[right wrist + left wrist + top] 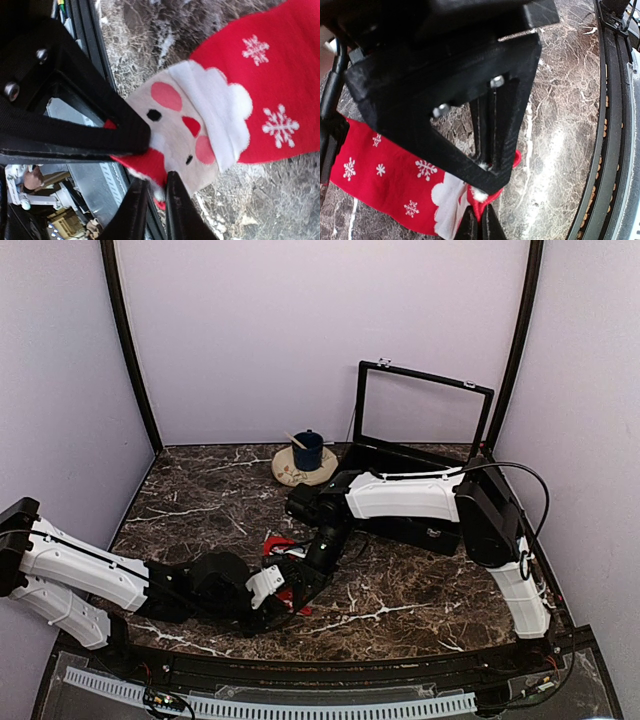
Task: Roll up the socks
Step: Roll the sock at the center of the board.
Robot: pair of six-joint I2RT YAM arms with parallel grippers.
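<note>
Santa sock (395, 170) pinched in left tool (479, 222); right tool (156, 205) jaws slightly parted.

I'm working over a dark marble-patterned tabletop (400, 590) with white veins. Near its front edge a red Santa sock (385, 172) with white snowflakes is pinched in my left gripper. At the back a beige saucer (288, 476) carries a dark blue mug (307, 451). Just right of it stands a black case (385, 455), lid raised.
</note>
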